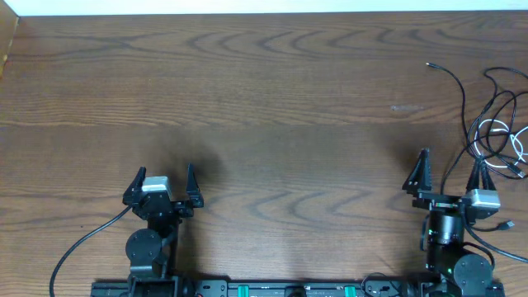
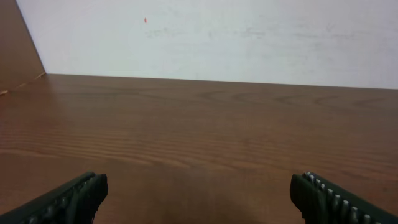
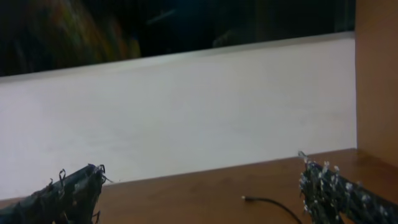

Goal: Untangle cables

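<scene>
- Cables (image 1: 493, 124) lie in a loose knot at the three o'clock edge of the bench (image 1: 272, 107). Black cords loop over a white cord (image 1: 517, 147), and one black tail runs out toward eleven o'clock, ending in a small plug (image 1: 429, 64).
- The step in hand, as I read it, is the very start: nothing is lifted or pulled apart, and neither arm touches the knot.
- The left pincer (image 1: 164, 172) sits at seven o'clock, well apart from the cords, jaws spread wide and empty. Its own camera shows only bare wood between the fingers (image 2: 68, 199).
- The right pincer (image 1: 450, 161) sits at five o'clock, jaws likewise wide and empty, with the knot just beyond it toward one o'clock. A black loop passes close by its outer finger; whether it touches I cannot tell.
- Both arms are folded low over their bases, pincers pointing toward twelve.
- The next move, I'd judge, falls to the right arm. It should reach forward and outward, single out one strand clear of crossings, likely the free black tail, and close on that alone. The left arm would need a long reach across to pin the rest.
</scene>
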Controlling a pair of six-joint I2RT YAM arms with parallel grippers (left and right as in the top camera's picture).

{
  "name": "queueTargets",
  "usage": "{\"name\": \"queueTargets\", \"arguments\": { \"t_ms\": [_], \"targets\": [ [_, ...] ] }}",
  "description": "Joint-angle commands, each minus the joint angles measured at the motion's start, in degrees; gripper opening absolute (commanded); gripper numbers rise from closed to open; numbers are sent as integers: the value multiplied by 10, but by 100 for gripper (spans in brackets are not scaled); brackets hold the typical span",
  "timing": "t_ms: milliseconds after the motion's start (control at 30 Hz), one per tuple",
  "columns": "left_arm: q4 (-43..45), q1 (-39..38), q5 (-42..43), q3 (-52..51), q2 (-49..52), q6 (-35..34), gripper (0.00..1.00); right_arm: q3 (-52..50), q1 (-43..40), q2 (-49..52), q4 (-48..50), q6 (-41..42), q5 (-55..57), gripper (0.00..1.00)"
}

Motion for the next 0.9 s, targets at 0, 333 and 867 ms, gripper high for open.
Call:
{"name": "queueTargets", "arguments": {
  "t_ms": [0,333,867],
  "targets": [
    [-26,3,-16,-8,-2,8,98,-6,-3,-6,5,13,-2,99],
    [-26,3,-16,-8,-2,8,99,-6,-28,-6,0,16,-5,99],
    [-26,3,-16,-8,-2,8,99,-6,-27,-6,-122,6,-4,99]
  ]
}}
